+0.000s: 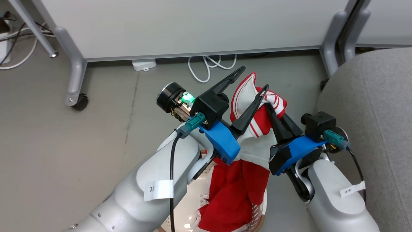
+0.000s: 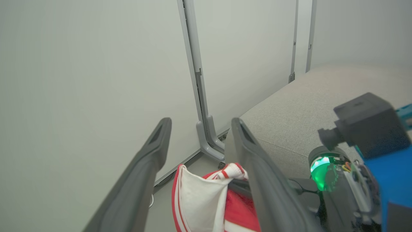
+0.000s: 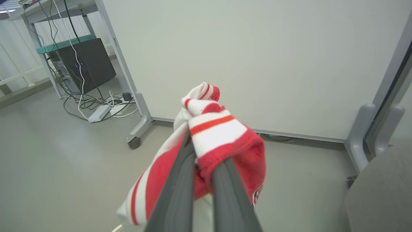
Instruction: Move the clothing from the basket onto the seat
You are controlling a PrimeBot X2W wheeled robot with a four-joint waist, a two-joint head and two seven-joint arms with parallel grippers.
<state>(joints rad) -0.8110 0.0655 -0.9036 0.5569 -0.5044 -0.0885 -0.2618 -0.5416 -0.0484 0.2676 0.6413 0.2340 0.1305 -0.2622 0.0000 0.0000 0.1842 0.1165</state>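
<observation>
The light grey seat takes up the right edge of the head view, on the robot's right, with a grey floor beside it and white partition panels on grey legs behind. The cream basket stands on the floor at the bottom of the head view, between the two pale forearms and partly hidden by the left one. The clothing is red with white panels and stripes. Its lower red part hangs down into the basket, and its upper part is drawn up and bunched above it, well clear of the seat. I cannot tell whether this is one garment or two. The right gripper has its jaws closed tight on the striped top of the clothing, which bulges over the fingertips in the right wrist view. The left gripper stands just beside it with jaws spread wide and nothing held; a white fold shows low between its fingers. White cables lie by the panel foot
</observation>
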